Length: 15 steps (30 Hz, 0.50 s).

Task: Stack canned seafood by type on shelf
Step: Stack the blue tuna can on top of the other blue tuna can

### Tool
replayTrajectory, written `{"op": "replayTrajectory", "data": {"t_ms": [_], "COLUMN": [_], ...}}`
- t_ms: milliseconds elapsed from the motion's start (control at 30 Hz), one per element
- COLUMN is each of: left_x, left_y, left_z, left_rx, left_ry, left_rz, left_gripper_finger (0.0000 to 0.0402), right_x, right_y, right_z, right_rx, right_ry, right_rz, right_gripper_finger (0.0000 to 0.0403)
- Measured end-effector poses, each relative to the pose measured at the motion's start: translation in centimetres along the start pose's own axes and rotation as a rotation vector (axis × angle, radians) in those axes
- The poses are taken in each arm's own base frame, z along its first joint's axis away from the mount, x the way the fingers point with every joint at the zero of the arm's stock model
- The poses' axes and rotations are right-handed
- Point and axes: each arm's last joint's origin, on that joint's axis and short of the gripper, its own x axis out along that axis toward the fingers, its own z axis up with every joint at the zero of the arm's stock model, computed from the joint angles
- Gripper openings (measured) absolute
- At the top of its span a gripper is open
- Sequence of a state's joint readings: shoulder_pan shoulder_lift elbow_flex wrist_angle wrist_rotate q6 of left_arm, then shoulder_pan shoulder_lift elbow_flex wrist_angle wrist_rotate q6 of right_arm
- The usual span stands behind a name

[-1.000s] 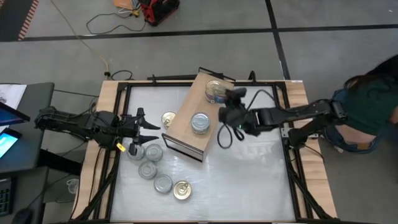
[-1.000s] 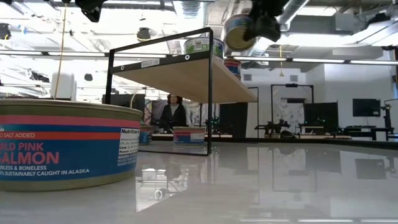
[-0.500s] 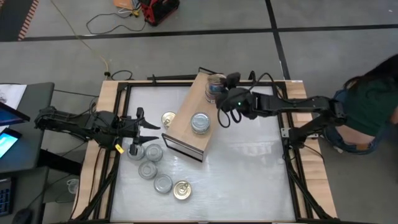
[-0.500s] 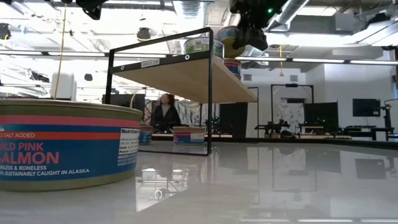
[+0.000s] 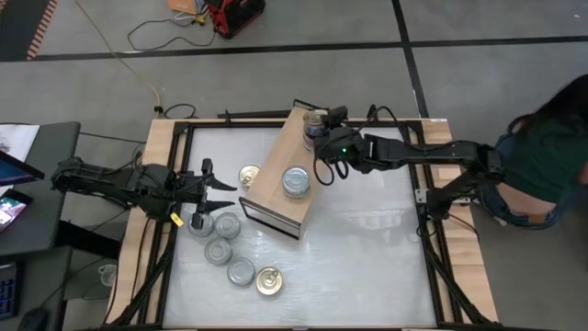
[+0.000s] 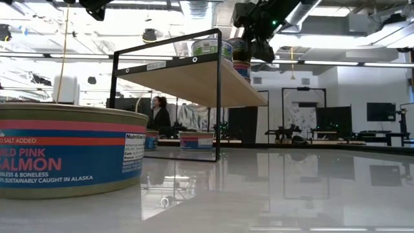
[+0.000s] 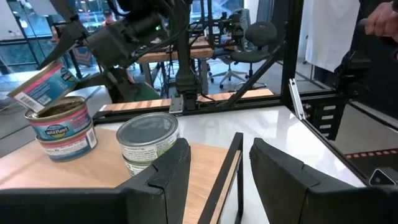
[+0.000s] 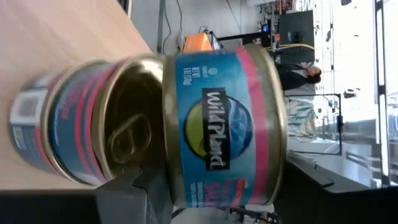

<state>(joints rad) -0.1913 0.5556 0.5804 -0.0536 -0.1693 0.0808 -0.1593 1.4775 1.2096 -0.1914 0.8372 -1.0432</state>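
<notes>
The shelf (image 5: 276,184) is a tan wooden board on an open black metal frame, lying aslant mid-table. A silver-lidded tin (image 5: 296,181) stands on its top. At its far end stands a stack of two tins (image 7: 62,130), the upper one with a gold pull-tab lid (image 8: 127,134). My right gripper (image 5: 319,133) hovers over that stack, shut on a blue-and-pink labelled tin (image 8: 217,124). My left gripper (image 5: 219,190) waits open near the table's left edge, beside the shelf. Several more tins (image 5: 220,248) stand on the table near the left gripper, and one gold-lidded tin (image 5: 249,175) stands against the shelf. My right gripper pinches the tin by its labelled side wall (image 8: 214,180) between the two fingers, coming level from the table's right. The tin is lifted and tilted (image 7: 43,87), its low edge close over the stack's gold lid. Whether it touches the lid, I cannot tell.
A large pink salmon tin (image 6: 65,149) stands close to the low camera. Wooden rails and a black frame (image 5: 423,193) edge the white tabletop. A person (image 5: 542,152) sits beyond the table's right edge. Bare white surface (image 5: 367,248) lies to the shelf's right.
My right gripper has carried the tin from beside the shelf's right side toward the table's far-left, over the stack at the shelf's far end, and has come lower. It has stayed shut on the tin.
</notes>
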Motion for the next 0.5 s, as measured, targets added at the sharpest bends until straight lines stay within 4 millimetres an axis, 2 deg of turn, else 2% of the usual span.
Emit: {"op": "replayTrajectory", "data": {"t_ms": [300,500], "left_x": [0.0,0.0], "left_y": [0.0,0.0], "left_z": [0.0,0.2], "left_rx": [-0.025,-0.026], "left_ry": [-0.001,-0.02], "left_rz": [0.0,0.011], "left_gripper_finger": [0.016,0.016], "right_x": [-1.3,-1.2], "right_y": [-1.9,-1.6], "right_z": [0.3,0.2], "right_rx": [0.057,0.071], "right_ry": [-0.057,-0.099], "right_rz": [0.148,0.219], "right_gripper_finger": [0.024,0.024]}}
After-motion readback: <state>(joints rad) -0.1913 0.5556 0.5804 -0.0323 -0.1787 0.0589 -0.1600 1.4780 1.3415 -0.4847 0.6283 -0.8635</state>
